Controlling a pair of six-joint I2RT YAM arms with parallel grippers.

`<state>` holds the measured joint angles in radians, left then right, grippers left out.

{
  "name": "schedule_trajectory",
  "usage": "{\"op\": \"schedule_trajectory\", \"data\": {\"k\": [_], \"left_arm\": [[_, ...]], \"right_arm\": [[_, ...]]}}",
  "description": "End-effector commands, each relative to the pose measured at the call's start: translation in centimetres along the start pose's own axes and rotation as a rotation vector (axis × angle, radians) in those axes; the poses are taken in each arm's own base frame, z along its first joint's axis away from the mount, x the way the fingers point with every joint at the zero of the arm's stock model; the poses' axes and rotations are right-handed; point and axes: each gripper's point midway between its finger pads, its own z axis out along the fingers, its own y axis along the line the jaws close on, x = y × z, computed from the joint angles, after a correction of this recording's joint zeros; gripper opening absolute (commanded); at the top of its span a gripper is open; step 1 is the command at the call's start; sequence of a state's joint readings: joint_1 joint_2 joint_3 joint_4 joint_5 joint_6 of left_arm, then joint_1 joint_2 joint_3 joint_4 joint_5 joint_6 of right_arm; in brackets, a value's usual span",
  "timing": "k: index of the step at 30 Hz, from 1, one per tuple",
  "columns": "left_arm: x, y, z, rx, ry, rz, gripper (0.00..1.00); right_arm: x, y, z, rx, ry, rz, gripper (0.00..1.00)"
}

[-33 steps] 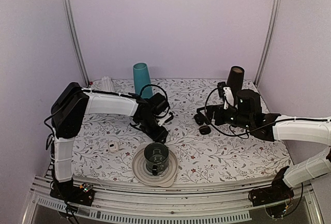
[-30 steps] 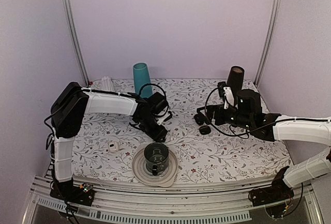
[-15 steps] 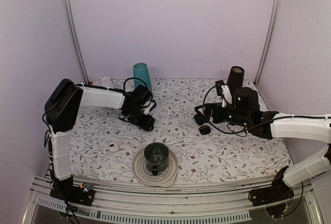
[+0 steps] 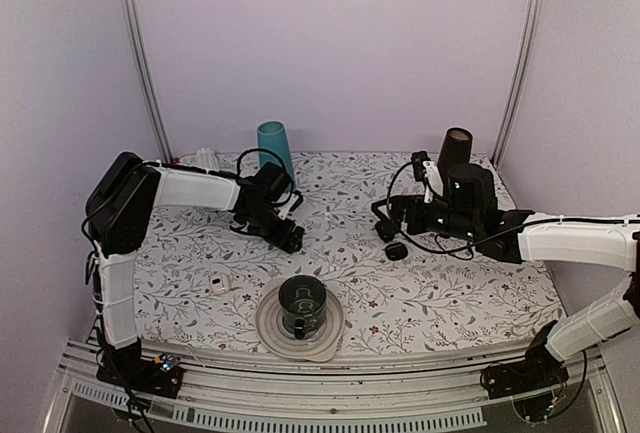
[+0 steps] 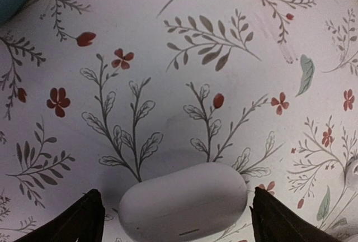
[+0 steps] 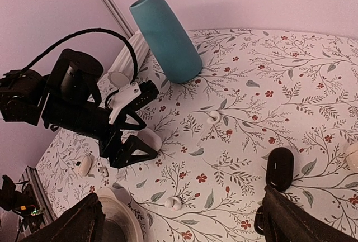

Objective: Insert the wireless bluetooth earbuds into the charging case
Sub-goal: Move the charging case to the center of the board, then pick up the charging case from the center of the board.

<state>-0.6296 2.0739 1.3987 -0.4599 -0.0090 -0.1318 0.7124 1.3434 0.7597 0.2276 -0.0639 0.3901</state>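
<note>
Handling the case (image 5: 184, 202) calls for care: it appears to be a light, rigid shell, and its glossy, rounded surface will likely slip out of a loose pinch. It lies flat on the tabletop (image 5: 168, 57) with its lid apparently shut, at about 11 o'clock from the cup (image 4: 301, 303). The left tool (image 4: 291, 240) is open and straddles the case, one finger just beside each rounded end; contact cannot be confirmed. Closing on the ends risks squeezing the case out, so a hold low on the body, below the lid seam, seems safer and keeps the lid free. One earbud (image 6: 213, 118) lies at 2 o'clock from the case, another (image 6: 173, 202) at 5 o'clock. The right tool (image 6: 187, 222) is open and holds nothing.
</note>
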Motion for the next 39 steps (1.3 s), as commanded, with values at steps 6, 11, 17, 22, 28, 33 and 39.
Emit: {"op": "schedule_trajectory", "data": {"k": [6, 11, 17, 22, 28, 33, 39], "left_arm": [[-0.6, 0.8, -0.7, -0.006, -0.039, -0.125, 0.89], [-0.5, 0.1, -0.7, 0.004, -0.04, -0.134, 0.87], [-0.1, 0.2, -0.1, -0.022, -0.024, -0.137, 0.86], [0.5, 0.8, 0.4, -0.067, -0.006, -0.128, 0.83], [0.6, 1.1, 0.4, -0.083, -0.002, -0.105, 0.68], [0.2, 1.3, -0.1, -0.092, -0.007, -0.094, 0.58], [-1.4, 1.0, -1.7, -0.075, -0.069, -0.082, 0.54]], "right_arm": [[-0.8, 0.8, 0.3, -0.019, -0.006, 0.003, 0.99], [-0.8, 0.7, 0.3, -0.018, -0.007, -0.001, 0.99], [-0.7, 0.6, 0.3, -0.012, -0.009, -0.003, 0.99], [-0.9, 0.4, 0.1, 0.0, -0.018, -0.004, 0.99], [-0.7, 0.1, -0.1, 0.009, -0.021, 0.009, 0.99], [-0.8, 0.1, -0.4, 0.006, -0.04, 0.016, 0.99], [-0.4, 0.7, 0.0, -0.041, -0.041, 0.033, 0.99]]}}
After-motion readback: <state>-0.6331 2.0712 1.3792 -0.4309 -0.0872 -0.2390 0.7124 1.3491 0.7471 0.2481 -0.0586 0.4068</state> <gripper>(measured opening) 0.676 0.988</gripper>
